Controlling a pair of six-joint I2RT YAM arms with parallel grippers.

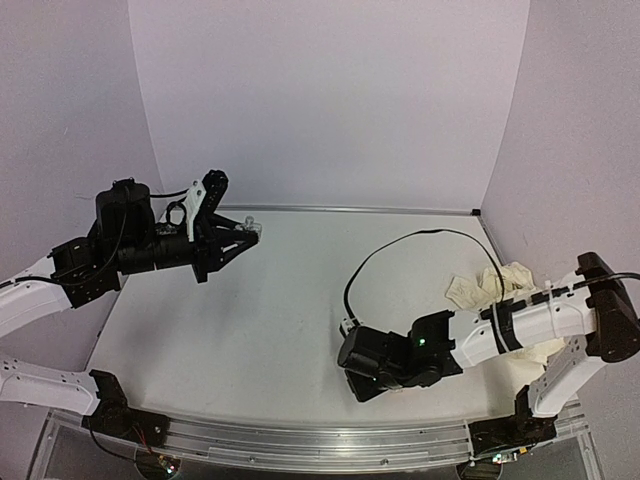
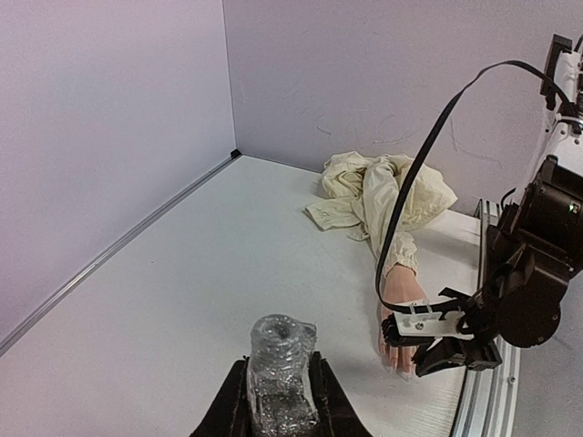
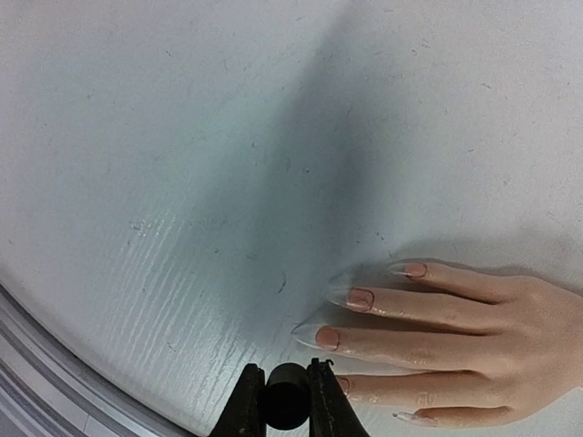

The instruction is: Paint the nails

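The mannequin hand [image 3: 474, 346] lies flat on the white table, fingers pointing mainly left. Its nails [image 3: 326, 339] are long and clear-tipped with pinkish bases. My right gripper [image 3: 286, 405] hovers just beside the fingertips, shut on a round black cap [image 3: 287, 410]; whatever hangs below the cap is hidden. In the top view this gripper [image 1: 362, 385] covers the hand. My left gripper [image 2: 282, 405] is raised at the far left, shut on a clear glittery polish bottle [image 2: 281, 364] with its mouth uncapped. The left wrist view shows the hand [image 2: 401, 296] under the right gripper [image 2: 437, 350].
The cream cloth sleeve [image 2: 383, 191] bunches up behind the hand at the right [image 1: 495, 285]. A black cable [image 1: 400, 250] loops above the table from the right wrist. The table's metal front rail [image 1: 300, 440] runs close to the fingertips. Lilac walls enclose three sides.
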